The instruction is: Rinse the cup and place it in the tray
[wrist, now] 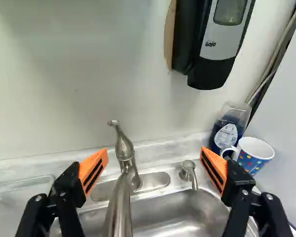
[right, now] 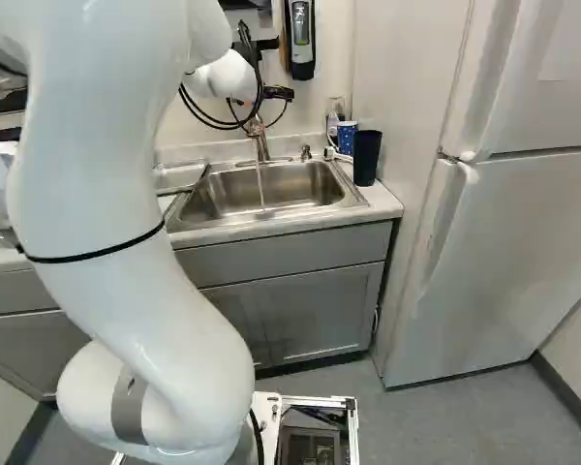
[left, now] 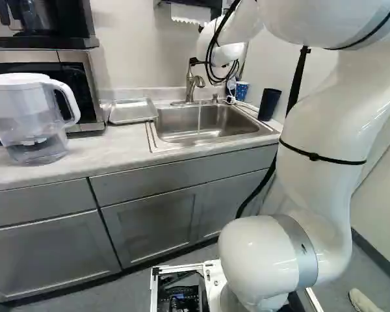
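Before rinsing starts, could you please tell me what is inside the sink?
A thin stream of water falls from the faucet; I see no dishes in the visible part. The front rim hides the near inner wall.

My arm (left: 318, 130) rose from its base joint and bent forward up high, the wrist (left: 229, 53) reaching well ahead. My gripper (right: 279, 94) stood open, its two black fingers (wrist: 69, 186) spread wide apart, orange pads (wrist: 94, 169) facing each other, nothing between them touched.
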### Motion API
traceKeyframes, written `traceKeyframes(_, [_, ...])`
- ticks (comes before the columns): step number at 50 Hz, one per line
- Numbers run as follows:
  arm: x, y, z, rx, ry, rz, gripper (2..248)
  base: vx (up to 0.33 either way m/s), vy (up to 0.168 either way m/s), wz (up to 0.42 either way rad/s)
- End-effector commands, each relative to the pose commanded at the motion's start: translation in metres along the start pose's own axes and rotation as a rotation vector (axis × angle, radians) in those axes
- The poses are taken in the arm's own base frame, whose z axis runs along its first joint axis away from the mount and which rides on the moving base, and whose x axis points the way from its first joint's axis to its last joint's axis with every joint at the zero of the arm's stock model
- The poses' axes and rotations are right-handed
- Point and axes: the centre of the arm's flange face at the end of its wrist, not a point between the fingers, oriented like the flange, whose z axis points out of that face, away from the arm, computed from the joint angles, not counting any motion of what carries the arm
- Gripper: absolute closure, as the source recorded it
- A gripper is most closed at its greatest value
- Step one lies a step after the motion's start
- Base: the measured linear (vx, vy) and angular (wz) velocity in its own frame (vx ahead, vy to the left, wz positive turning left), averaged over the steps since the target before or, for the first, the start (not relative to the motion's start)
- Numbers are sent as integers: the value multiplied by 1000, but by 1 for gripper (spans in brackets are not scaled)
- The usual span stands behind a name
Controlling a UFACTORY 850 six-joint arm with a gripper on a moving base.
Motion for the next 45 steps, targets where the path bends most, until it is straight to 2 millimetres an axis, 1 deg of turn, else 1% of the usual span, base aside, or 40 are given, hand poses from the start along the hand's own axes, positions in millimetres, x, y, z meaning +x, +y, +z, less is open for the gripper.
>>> traceKeyframes(26, [-14, -12, -52, 21, -32, -6, 3, 0, 0, 0])
traceKeyframes(45, [-32, -22, -91, 42, -128, -13, 3, 0, 0, 0])
